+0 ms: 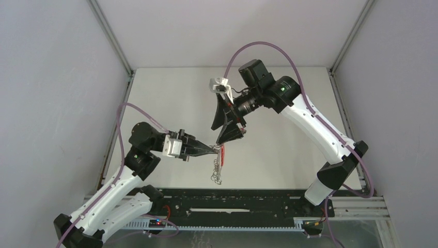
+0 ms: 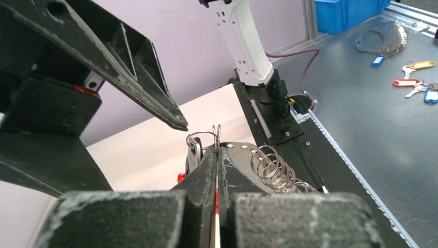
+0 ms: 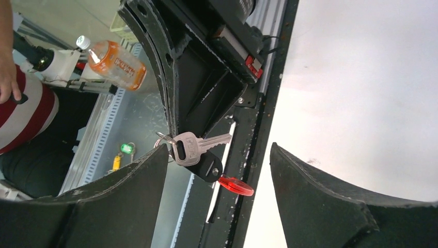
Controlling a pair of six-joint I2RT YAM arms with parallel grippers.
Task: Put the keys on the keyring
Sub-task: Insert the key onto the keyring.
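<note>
My left gripper (image 1: 210,150) is shut on the keyring (image 2: 217,134), a thin wire ring that sticks up past its fingertips (image 2: 208,157). A sliver of the red strap (image 1: 223,154) shows between the jaws. The keys (image 3: 192,146) hang from the ring: a silver key over a black-headed one, with a red tag (image 3: 236,186) below. A chain of small rings (image 1: 217,173) dangles under them. My right gripper (image 1: 219,135) hangs open just above, its fingers (image 3: 147,178) either side of the keys, touching nothing.
A black rail (image 1: 232,206) runs along the table's near edge. Outside the cell are a blue bin (image 2: 346,13), spare tagged keys (image 2: 413,82), an orange bottle (image 3: 116,62) and a person's bare arm and striped clothing (image 3: 23,111). Grey walls enclose the white table (image 1: 170,98).
</note>
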